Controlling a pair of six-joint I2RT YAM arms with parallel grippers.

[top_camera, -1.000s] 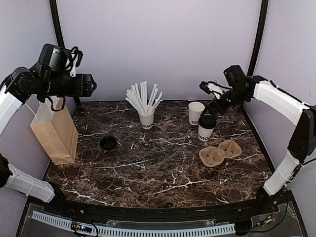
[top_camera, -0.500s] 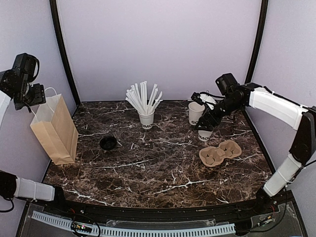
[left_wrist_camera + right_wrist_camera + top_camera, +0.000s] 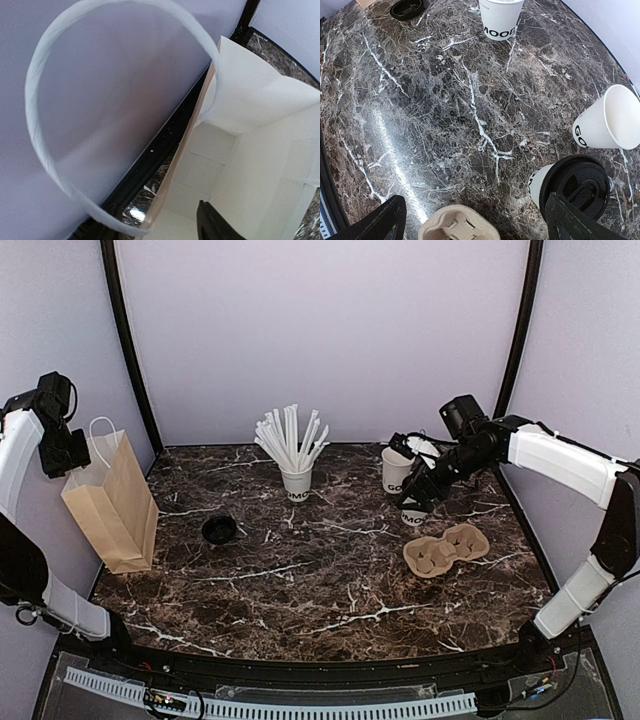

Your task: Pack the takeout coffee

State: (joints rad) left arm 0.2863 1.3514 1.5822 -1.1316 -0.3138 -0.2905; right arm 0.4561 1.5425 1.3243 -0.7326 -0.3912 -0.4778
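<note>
coffee (image 3: 568, 186) stands upright at the right rear of the table (image 3: 435, 115), beside a lidless cup (image 3: 607, 122). the right gripper (image 3: 475, 212) hangs over it with fingers spread wide, but the coffee sits off toward one finger, not centred. the left gripper (image 3: 62, 448) is far off by the bag (image 3: 112, 505); its fingers are apart, but i cannot tell just how far, or whether they are moving.

marble table (image 3: 330, 580) bears paper bag (image 3: 115, 512), loose lid (image 3: 219, 530), straw cup (image 3: 296, 483), open cup (image 3: 395, 469), takeout coffee (image 3: 574, 187), carrier (image 3: 445, 548).

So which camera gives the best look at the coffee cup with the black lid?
The right wrist view: the lidded cup sits close below, its lid in full and some side lettering. The top view shows only its lower part, the right gripper covering the rest. The left wrist view shows only the paper bag.
</note>
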